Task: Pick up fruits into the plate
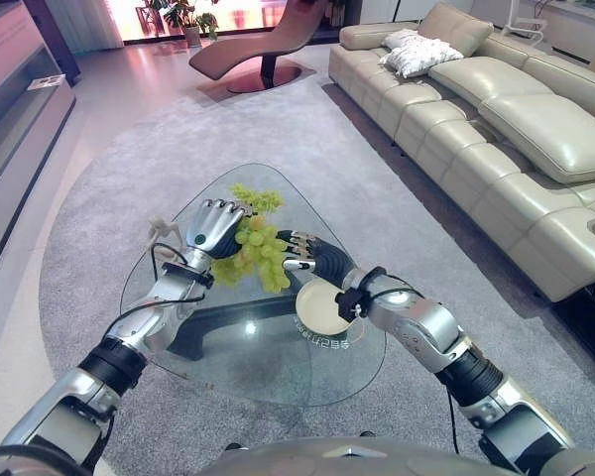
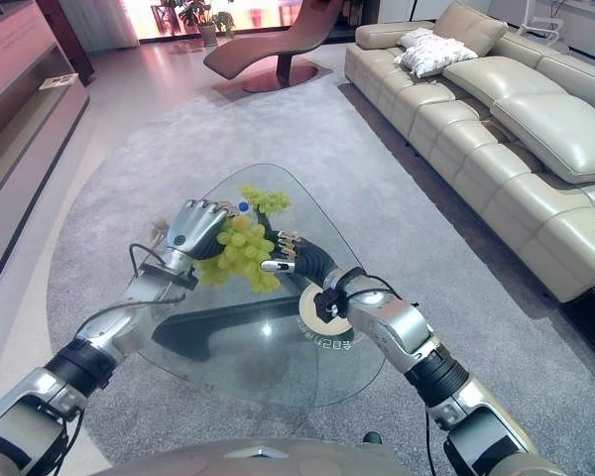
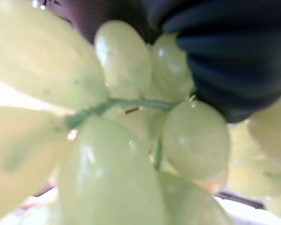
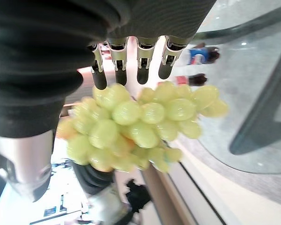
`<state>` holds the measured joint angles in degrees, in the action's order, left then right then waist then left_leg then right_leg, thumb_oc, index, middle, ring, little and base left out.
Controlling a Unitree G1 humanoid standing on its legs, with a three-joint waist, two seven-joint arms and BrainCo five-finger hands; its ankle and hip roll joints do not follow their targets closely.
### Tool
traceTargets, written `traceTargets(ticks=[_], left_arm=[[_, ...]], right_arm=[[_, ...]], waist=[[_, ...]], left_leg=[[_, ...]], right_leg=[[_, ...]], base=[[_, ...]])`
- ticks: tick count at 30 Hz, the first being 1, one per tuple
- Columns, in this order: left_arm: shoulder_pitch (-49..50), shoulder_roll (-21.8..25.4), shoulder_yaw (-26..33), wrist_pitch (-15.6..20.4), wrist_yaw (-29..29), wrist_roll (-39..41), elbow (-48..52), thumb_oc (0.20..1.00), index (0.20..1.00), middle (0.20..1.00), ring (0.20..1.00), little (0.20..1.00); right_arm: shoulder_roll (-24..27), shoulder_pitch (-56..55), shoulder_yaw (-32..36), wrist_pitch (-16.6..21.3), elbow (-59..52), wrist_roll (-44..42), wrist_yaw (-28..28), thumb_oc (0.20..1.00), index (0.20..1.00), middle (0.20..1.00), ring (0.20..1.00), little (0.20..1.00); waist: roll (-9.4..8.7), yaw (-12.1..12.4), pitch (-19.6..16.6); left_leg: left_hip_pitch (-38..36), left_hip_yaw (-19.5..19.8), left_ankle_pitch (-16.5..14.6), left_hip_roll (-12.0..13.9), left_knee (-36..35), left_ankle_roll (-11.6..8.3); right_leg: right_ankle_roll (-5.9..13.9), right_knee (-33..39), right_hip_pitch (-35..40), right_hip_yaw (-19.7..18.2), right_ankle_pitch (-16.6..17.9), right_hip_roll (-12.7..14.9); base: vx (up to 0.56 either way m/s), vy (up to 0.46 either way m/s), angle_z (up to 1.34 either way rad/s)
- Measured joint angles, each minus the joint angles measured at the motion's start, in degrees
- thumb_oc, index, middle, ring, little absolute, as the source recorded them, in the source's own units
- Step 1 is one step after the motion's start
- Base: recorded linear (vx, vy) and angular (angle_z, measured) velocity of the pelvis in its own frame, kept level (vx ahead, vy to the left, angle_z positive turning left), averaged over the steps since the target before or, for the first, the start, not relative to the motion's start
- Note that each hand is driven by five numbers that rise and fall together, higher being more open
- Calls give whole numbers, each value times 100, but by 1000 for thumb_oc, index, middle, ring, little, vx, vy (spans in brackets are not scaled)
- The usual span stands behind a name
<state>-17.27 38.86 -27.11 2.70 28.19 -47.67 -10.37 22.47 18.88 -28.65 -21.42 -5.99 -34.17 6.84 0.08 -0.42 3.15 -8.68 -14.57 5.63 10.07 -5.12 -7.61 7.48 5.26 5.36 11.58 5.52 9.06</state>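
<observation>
Two hands meet over the glass table [image 1: 228,367], and the grapes [image 1: 258,253] hang between them, lifted clear of the glass. Starting at your left, the left hand [image 1: 213,226] sits on top of the bunch with its fingers curled down over it, so the weight seems to hang from that grip; its wrist view has grapes pressed right up against the lens. A second, smaller bunch [image 1: 255,198] lies on the table just beyond. Moving right, the right hand [image 1: 312,260] reaches in with fingers straight and relaxed, tips at the bunch's side, steadying it rather than clasping, I'd judge. Further right, just beside that wrist, the plate [image 1: 317,312] waits with nothing on it, so you have a short carry left.
</observation>
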Motion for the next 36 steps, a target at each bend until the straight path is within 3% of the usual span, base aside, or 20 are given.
traceTargets(ticks=[17,36], left_arm=[[44,-32,-10,-14,194,-20,4,200,200,200,200,200],[25,-343,-151,-314,-54,49,144,200,200,200,200,200]], right_arm=[[29,36,-149,-174,-104,-185,174,1000,1000,1000,1000,1000],[-167,37,-267,-225,-61,-327,-420,1000,1000,1000,1000,1000]], waist=[[-2,19,22],[-64,17,82]], left_leg=[[2,12,-13,4,0,-6],[33,58,-32,1,1,-2]], right_leg=[[2,0,-4,-6,-2,-8],[5,-1,-12,16,-5,-10]], base=[[4,-1,0],[-3,-1,0]])
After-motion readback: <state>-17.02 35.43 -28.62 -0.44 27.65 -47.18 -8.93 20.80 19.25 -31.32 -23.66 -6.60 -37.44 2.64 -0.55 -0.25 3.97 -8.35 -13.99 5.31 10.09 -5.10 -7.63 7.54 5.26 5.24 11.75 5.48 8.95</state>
